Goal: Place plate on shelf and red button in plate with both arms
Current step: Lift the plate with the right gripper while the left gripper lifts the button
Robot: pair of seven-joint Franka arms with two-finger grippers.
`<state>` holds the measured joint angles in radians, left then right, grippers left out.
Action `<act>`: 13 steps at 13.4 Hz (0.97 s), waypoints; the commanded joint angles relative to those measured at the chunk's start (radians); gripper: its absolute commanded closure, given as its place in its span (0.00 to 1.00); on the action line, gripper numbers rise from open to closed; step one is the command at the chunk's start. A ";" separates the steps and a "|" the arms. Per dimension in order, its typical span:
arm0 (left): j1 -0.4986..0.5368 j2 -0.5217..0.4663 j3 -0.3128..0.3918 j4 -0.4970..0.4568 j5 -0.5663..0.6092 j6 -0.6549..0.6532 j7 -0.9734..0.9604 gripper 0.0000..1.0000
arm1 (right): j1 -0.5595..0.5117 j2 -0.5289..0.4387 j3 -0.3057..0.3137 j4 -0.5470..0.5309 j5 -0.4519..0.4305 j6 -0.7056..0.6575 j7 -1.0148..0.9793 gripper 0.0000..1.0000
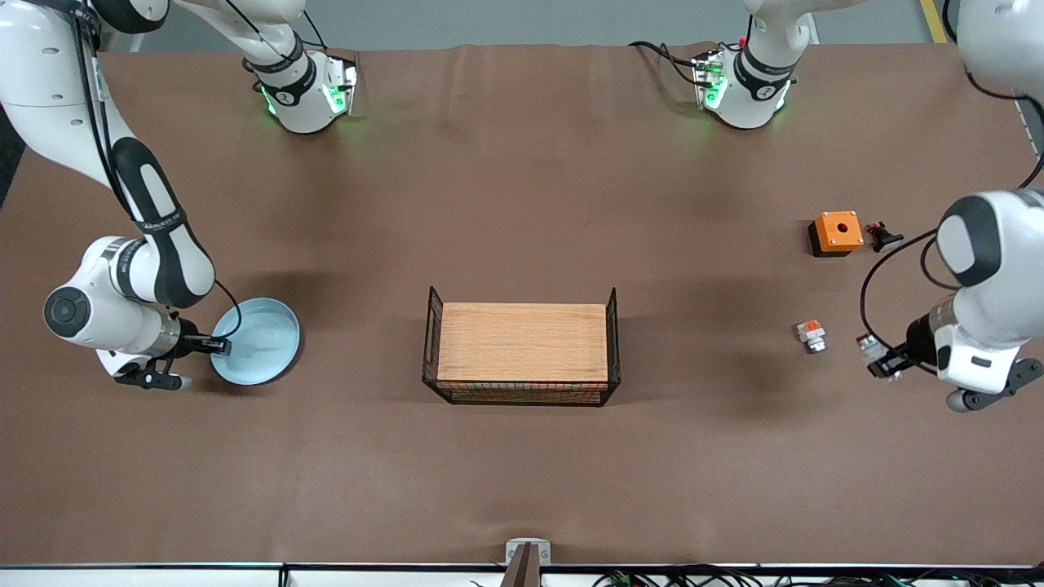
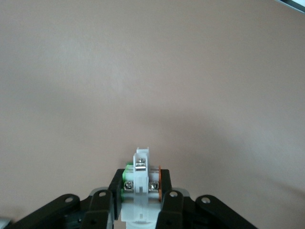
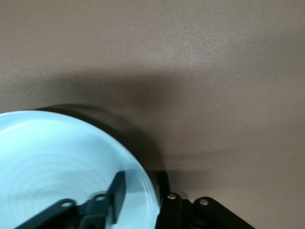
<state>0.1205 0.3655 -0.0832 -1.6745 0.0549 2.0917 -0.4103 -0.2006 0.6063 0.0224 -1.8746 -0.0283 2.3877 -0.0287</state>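
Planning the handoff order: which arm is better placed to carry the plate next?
Right. Its gripper already has fingers on either side of the plate rim; the left gripper holds the red button.

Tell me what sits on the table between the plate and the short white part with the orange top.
In the front view, the wire basket with its wooden board sits between the plate and the short white part; otherwise only bare brown table.

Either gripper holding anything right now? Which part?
Only the left. Right gripper is still closing on the plate, one finger on each side of its rim. Left gripper is shut on the red button, fingers on its two sides.
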 commanded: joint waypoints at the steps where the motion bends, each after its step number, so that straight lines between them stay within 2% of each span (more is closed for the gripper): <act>1: 0.002 -0.060 -0.020 0.045 0.007 -0.163 -0.016 1.00 | -0.006 -0.013 0.005 -0.006 0.011 -0.012 -0.011 0.89; 3: 0.002 -0.124 -0.058 0.048 0.005 -0.240 -0.045 1.00 | -0.002 -0.046 0.008 -0.006 0.011 -0.018 -0.010 0.97; 6: 0.002 -0.186 -0.122 0.048 0.003 -0.308 -0.128 1.00 | 0.009 -0.097 0.031 0.000 0.011 -0.102 0.004 0.99; 9: 0.004 -0.197 -0.168 0.048 0.003 -0.323 -0.214 1.00 | 0.009 -0.155 0.044 0.003 0.011 -0.171 0.013 0.99; 13: 0.002 -0.195 -0.205 0.039 0.003 -0.323 -0.271 1.00 | 0.079 -0.275 0.051 0.072 0.010 -0.434 0.117 0.99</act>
<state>0.1178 0.1796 -0.2738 -1.6293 0.0547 1.7807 -0.6561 -0.1667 0.4079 0.0726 -1.8250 -0.0275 2.0772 0.0233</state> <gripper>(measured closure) 0.665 0.969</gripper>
